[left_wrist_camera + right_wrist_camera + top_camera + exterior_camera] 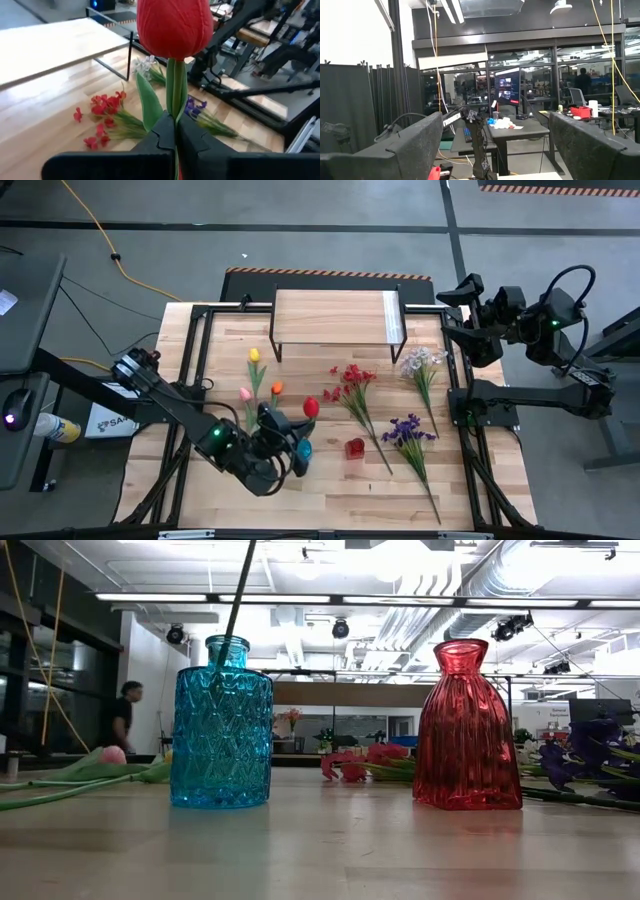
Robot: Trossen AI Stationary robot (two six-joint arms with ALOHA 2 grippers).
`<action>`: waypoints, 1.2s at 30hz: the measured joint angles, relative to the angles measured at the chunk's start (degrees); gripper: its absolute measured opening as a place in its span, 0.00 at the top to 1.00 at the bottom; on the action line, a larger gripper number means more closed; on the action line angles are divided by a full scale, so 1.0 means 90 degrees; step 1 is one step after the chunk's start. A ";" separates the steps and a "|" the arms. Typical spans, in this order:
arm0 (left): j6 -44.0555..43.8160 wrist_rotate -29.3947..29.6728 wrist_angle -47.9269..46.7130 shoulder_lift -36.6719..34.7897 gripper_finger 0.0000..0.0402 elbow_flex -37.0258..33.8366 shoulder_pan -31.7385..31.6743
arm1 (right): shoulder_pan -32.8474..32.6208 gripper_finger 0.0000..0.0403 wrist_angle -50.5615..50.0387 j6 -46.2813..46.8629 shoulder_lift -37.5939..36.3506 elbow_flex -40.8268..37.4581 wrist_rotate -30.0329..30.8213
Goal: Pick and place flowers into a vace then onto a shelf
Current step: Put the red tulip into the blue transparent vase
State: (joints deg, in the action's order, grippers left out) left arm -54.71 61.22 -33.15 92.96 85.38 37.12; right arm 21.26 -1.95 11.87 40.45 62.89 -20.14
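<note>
one red tulip (174,25) clamped in the left gripper (175,131), stem inside blue vase (221,730) rim.

Glossy faceted blue glass vase (221,730) and ribbed red glass vase (466,730) on a pale wooden surface (320,850); the matt black left tool (175,137) pinches a cloth-like red tulip (174,25).

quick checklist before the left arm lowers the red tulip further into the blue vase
1. Grip: left claw shut on the red tulip stem: ok.
2. Stem in the blue vase mouth, seen in the low view: ok.
3. Vase upright: ok.
4. Red vase stands apart from the blue one: ok.
5. How far the stem reaches inside: cannot tell.
6. Right claw parked beside the shelf, off the path: ok.
</note>
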 joint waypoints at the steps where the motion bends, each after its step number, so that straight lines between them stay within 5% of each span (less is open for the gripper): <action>1: -0.0131 -0.0060 -0.0090 -0.0013 0.88 0.0000 0.0000 | 0.0000 0.12 0.0000 0.0006 0.0000 0.0000 0.0000; 36: -0.0646 -0.0627 -0.0150 -0.0009 0.83 0.0000 0.0000 | 0.0002 0.12 -0.0141 0.0138 -0.0002 -0.0002 -0.0471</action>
State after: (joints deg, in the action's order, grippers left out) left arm -60.53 55.58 -34.50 92.88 85.38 37.12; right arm 21.28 -3.22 13.11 40.42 62.87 -24.38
